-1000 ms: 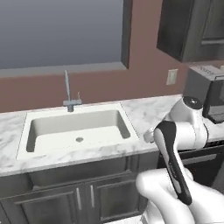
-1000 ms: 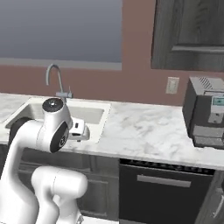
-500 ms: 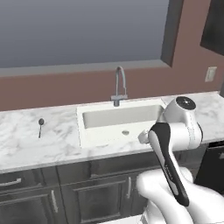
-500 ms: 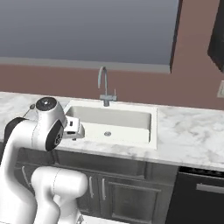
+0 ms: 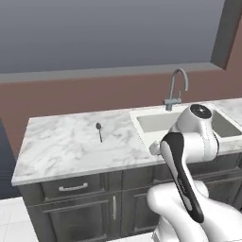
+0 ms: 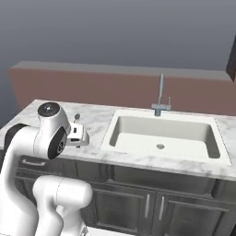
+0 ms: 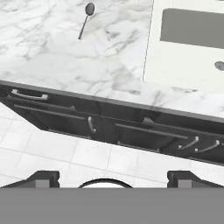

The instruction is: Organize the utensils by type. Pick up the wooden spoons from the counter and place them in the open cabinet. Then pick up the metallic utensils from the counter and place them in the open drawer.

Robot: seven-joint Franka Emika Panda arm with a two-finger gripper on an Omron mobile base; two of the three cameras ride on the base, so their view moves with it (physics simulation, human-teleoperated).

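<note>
One slim dark metal utensil (image 5: 99,131) with a small round head lies alone on the white marble counter (image 5: 61,146), left of the sink. The hand view has this metal utensil (image 7: 85,19) at the top left, far beyond my gripper (image 7: 113,178). My gripper is open, its two dark fingertips (image 7: 43,177) set wide apart with nothing between them. It hangs in front of the counter's edge, over the floor tiles and the base cabinets' fronts. In the right base view the utensil's head (image 6: 77,116) peeks out just behind my hand. The wooden spoons, open cabinet and open drawer are out of view.
A white sink (image 5: 156,122) with a curved faucet (image 5: 176,90) is set into the counter to the right of the utensil. Dark base cabinets with shut drawers and bar handles (image 5: 73,188) stand below. The counter's left end (image 5: 21,160) drops to a tiled floor.
The whole picture has slid: the base has driven left along the counter, so the sink moved right in the views and the metal utensil came into sight. The gripper stays open.
</note>
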